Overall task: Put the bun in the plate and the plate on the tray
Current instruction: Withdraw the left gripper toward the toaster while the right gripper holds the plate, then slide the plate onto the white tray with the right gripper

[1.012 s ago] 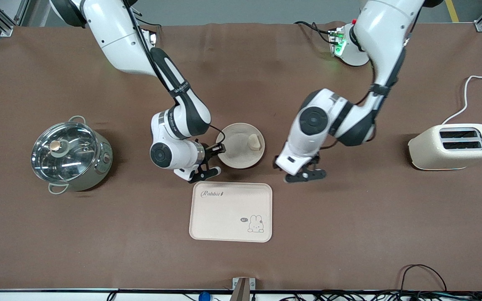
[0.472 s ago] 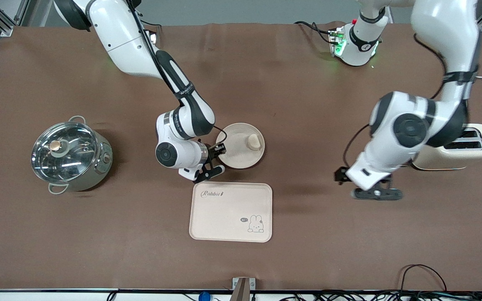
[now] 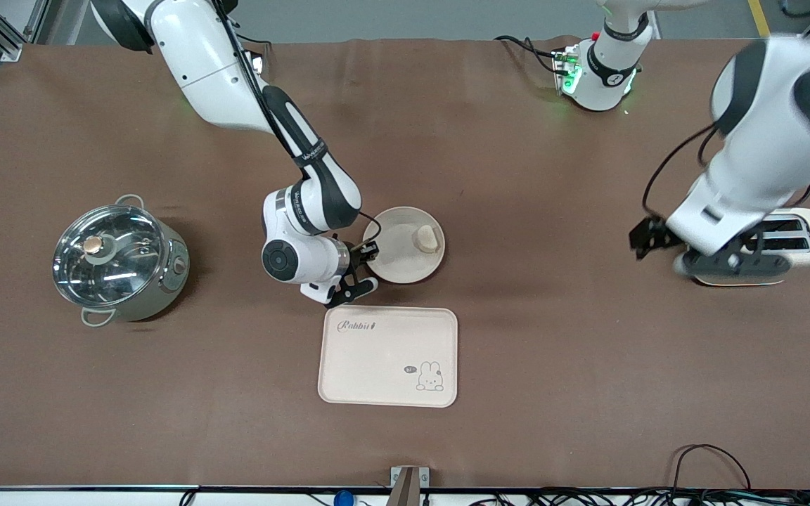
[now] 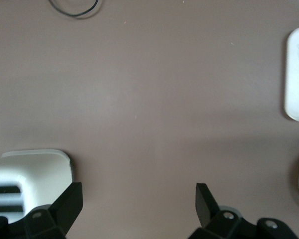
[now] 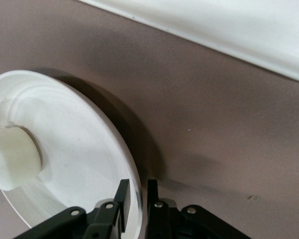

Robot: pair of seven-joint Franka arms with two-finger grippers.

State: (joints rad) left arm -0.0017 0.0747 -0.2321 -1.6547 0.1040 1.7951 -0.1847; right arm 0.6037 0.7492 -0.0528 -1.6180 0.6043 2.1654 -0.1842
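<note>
The round cream plate [image 3: 394,266] lies on the brown table with the small pale bun [image 3: 426,240] in it, off-centre toward the left arm's end. The rabbit-printed tray [image 3: 387,355] lies just nearer to the front camera than the plate. My right gripper [image 3: 365,267] is low at the plate's rim on the right arm's side. In the right wrist view its fingers [image 5: 123,191] straddle the plate [image 5: 79,149] rim, closed on it, with the bun [image 5: 12,157] in the dish. My left gripper [image 3: 732,266] hangs open and empty by the toaster.
A cream toaster [image 3: 799,239] stands at the left arm's end, partly under the left hand. A steel pot with a glass lid [image 3: 120,260] stands at the right arm's end. Cables lie along the table's front edge.
The left arm has swung away from beside the plate to the toaster, gripper still open. The right gripper has closed in on the plate's rim.
</note>
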